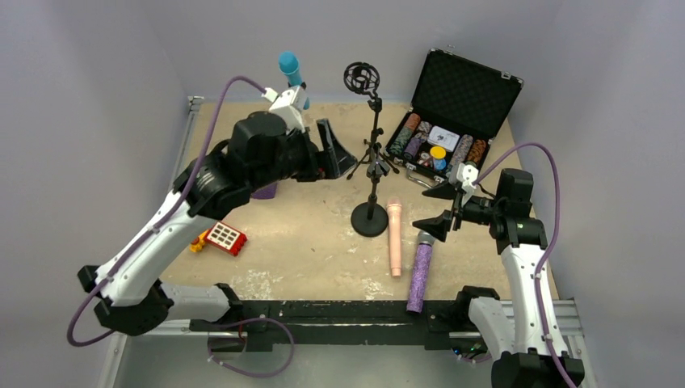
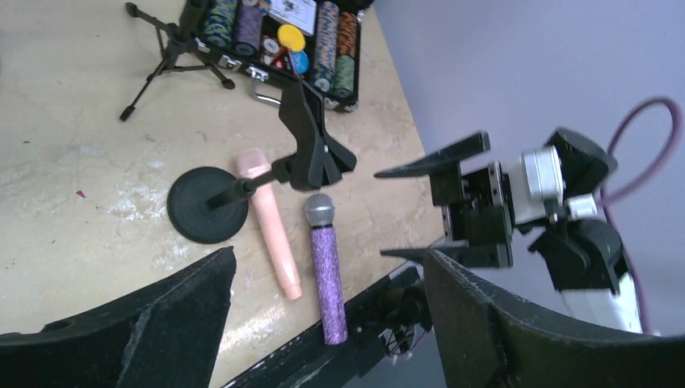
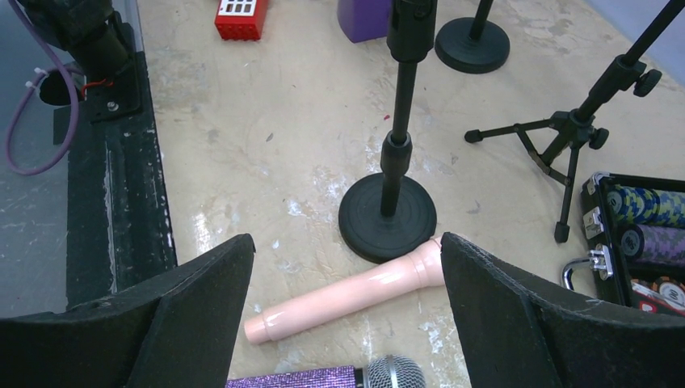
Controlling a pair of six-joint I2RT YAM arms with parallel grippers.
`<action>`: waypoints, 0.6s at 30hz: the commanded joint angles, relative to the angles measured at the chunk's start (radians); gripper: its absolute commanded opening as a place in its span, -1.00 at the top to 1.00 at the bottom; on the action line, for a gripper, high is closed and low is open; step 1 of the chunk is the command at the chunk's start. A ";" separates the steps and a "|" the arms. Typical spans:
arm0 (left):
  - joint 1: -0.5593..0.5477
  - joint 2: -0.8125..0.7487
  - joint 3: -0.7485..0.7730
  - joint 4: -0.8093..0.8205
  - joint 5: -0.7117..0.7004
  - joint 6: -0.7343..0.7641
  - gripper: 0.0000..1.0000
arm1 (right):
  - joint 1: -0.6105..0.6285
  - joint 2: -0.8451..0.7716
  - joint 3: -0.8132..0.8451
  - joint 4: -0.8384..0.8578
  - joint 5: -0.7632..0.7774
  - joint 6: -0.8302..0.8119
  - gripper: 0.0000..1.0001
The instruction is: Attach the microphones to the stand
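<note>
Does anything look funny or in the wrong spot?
Yes. The pink microphone and the glittery purple microphone lie flat on the table by the round stand base, not clipped up. The purple one's tail pokes over the table's front edge.

A: The glittery purple stick microphone (image 1: 418,275) by the near edge of the beige tabletop (image 1: 307,234) has a rough, sparkling sleeve and a grey metal mesh head.
B: The pale peach-pink microphone (image 3: 347,299) beside it looks like smooth plastic, glossy, with highlights along its length.
A: The black round-based stand (image 3: 388,212) is matt, and its base is ringed with fine grooves.
B: The tabletop is dull, mottled and scuffed white in patches. The open black case (image 1: 464,85) at the far right corner has a dimpled foam lining and bright metal rims.
</note>
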 commanded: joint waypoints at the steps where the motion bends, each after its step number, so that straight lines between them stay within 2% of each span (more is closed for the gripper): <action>1: -0.033 0.208 0.258 -0.256 -0.212 -0.092 -0.64 | -0.005 -0.012 0.013 0.031 0.016 0.030 -0.78; 4: -0.051 0.346 0.440 -0.367 -0.274 -0.092 -0.55 | -0.005 -0.013 0.012 0.035 0.020 0.036 -0.78; 9: -0.069 0.497 0.585 -0.411 -0.310 -0.057 -0.48 | -0.005 -0.014 0.013 0.035 0.021 0.040 -0.78; 13: -0.078 0.568 0.643 -0.415 -0.307 -0.036 -0.34 | -0.005 -0.014 0.015 0.036 0.022 0.040 -0.78; 18: -0.088 0.651 0.713 -0.420 -0.293 -0.018 -0.29 | -0.005 -0.013 0.016 0.035 0.024 0.041 -0.78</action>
